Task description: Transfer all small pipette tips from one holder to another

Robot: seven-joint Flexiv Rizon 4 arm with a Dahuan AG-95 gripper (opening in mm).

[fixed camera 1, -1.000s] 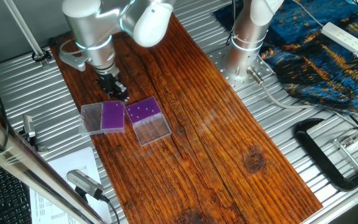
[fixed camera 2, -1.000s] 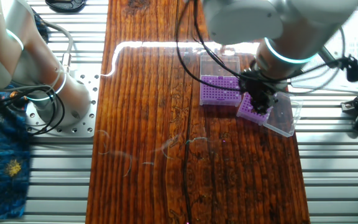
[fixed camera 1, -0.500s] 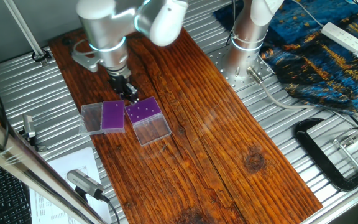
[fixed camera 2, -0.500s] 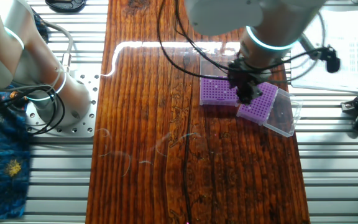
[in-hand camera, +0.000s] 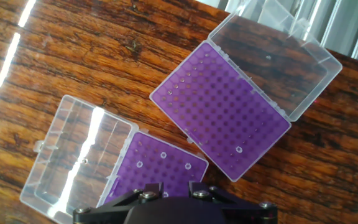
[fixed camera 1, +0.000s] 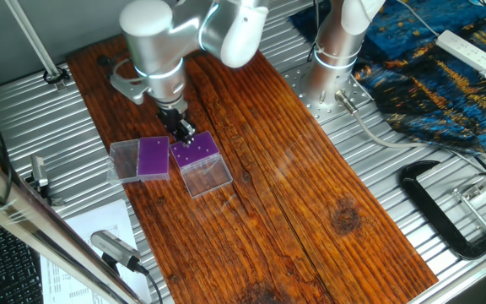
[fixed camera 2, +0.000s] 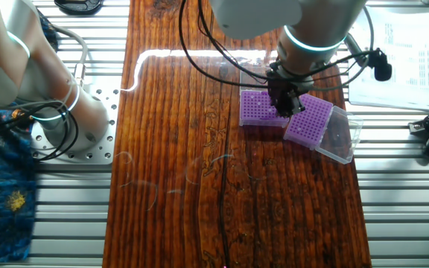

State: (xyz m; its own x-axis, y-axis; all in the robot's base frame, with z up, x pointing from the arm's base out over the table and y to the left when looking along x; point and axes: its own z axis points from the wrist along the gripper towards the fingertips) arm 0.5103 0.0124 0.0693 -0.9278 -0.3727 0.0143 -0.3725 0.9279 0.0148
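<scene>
The lighter-purple boxy holder [fixed camera 1: 196,150] lies on the wooden board with its clear lid [fixed camera 1: 208,176] open in front; it also shows in the other fixed view [fixed camera 2: 259,109]. Small pipette tips [in-hand camera: 163,154] show as pale rings in it [in-hand camera: 166,163]. The darker, flatter rack [fixed camera 1: 153,157] lies just left of it, lid [fixed camera 1: 123,160] open; it also shows in the other fixed view [fixed camera 2: 309,121] and the hand view [in-hand camera: 219,109], with one pale ring [in-hand camera: 238,149] near its corner. My gripper [fixed camera 1: 186,133] [fixed camera 2: 281,104] [in-hand camera: 175,190] hovers over the lighter holder's back edge, jaws a little apart and empty.
A second silver arm base [fixed camera 1: 332,59] stands at the board's back right beside a blue patterned cloth [fixed camera 1: 437,76]. A black clamp [fixed camera 1: 445,211] lies on the slotted metal table at right. Papers [fixed camera 1: 99,253] and a cable plug [fixed camera 1: 112,247] lie front left.
My gripper has moved from above the darker rack across to above the lighter-purple holder. The racks and lids have not moved.
</scene>
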